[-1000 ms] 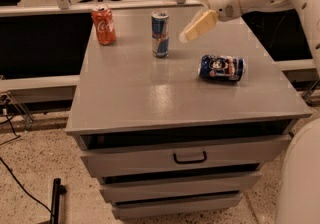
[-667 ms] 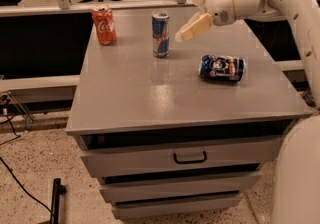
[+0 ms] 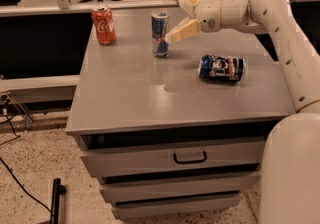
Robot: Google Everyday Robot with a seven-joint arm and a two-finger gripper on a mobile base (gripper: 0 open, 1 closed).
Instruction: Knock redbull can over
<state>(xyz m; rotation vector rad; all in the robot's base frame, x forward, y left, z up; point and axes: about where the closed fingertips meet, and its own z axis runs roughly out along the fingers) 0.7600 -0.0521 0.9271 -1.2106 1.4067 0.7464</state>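
Note:
The redbull can (image 3: 160, 33) is slim, blue and silver, and stands upright near the back middle of the grey cabinet top (image 3: 140, 93). My gripper (image 3: 174, 21) reaches in from the right on a white arm and is open, just right of the can. Its lower finger (image 3: 182, 31) points down and left, with its tip at or almost at the can's right side. The upper finger (image 3: 188, 4) is level with the can's top, to its right.
A red Coca-Cola can (image 3: 103, 25) stands upright at the back left of the top. A wider dark-blue can (image 3: 221, 67) lies on its side at the right. Drawers with a black handle (image 3: 190, 158) sit below the front edge. Chairs and rails stand behind.
My gripper has moved left across the cabinet top, closing the gap to the redbull can. The can still stands upright. The other cans have not moved.

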